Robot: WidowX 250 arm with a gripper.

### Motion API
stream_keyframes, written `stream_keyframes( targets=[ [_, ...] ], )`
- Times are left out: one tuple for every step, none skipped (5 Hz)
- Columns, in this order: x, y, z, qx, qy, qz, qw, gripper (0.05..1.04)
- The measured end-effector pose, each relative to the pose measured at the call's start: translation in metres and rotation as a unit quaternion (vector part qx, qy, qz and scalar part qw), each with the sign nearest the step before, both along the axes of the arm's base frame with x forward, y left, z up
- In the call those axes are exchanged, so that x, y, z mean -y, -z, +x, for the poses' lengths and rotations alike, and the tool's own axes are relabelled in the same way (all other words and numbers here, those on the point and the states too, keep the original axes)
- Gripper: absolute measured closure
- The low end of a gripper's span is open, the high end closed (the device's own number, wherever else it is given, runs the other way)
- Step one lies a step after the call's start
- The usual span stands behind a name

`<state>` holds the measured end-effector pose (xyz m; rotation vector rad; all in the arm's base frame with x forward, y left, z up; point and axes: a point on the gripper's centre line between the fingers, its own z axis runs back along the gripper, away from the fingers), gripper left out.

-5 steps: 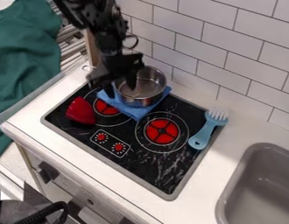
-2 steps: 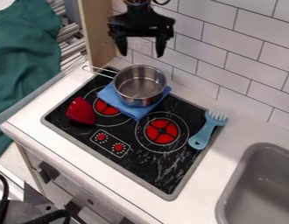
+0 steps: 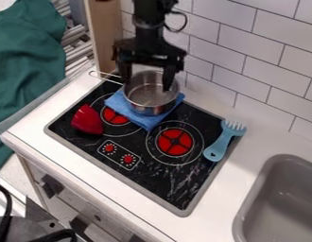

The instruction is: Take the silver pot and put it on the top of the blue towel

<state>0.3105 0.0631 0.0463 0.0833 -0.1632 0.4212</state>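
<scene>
My gripper [image 3: 146, 86] hangs over the back of the pot, open, its two fingers apart and nothing visible between them. One finger is by the pot's back left rim near the handle, the other over the right part of the pot; whether either touches it I cannot tell. The silver pot [image 3: 150, 100] stands upright on the blue towel [image 3: 139, 120], its wire handle pointing to the back left. The towel lies on the back of the black stovetop, and its front and side edges show around the pot.
A red wedge-shaped object [image 3: 87, 120] lies left of the towel on the stovetop [image 3: 152, 177]. Toward the right edge lies a light blue brush or fork [image 3: 223, 139]. A grey sink [image 3: 281, 203] is at the lower right, and a tiled wall [image 3: 263, 61] rises behind.
From over the pot's left side, the gripper first rose away toward the wall, then came down over the pot's back. Pot and towel have stayed in place.
</scene>
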Motion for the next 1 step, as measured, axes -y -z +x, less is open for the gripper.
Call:
stream_keyframes(
  targets=[
    [0.0053,0.0027,0.0014,0.008,0.016,-0.015,0.9997,0.082]
  ],
)
